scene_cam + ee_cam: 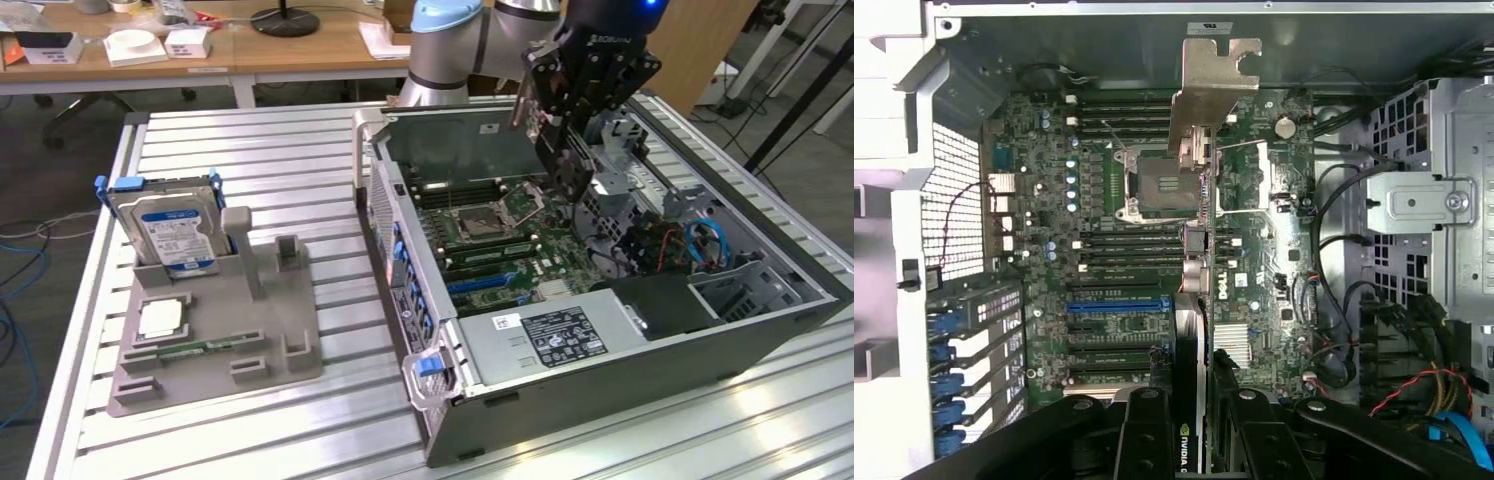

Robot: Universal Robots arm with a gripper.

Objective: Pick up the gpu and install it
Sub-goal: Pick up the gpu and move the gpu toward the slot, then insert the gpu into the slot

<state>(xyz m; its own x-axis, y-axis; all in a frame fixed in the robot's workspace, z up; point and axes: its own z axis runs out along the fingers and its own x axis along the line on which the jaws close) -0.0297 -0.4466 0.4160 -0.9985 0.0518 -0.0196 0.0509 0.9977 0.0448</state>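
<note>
The gpu (566, 160) hangs edge-down over the open computer case (400, 230), above the motherboard (487, 235) near the CPU socket. My gripper (567, 105) is shut on its upper edge. In the wrist view the gpu (1194, 330) appears edge-on as a thin dark card. Its silver bracket (1210, 95) points toward the case's far wall, and my gripper (1192, 425) clamps it from both sides with black fingers (1144, 440). The card floats above the board, apart from it. A blue expansion slot (1119, 303) lies on the motherboard (1034, 240) beside the card's line.
A grey holder (267, 330) at the exterior view's left carries a silver hard drive with a blue label (167, 225), a CPU (160, 318) and a green memory stick (200, 348). Inside the case sit a drive cage (1419, 200), loose cables (1334, 330) and a power supply (561, 335).
</note>
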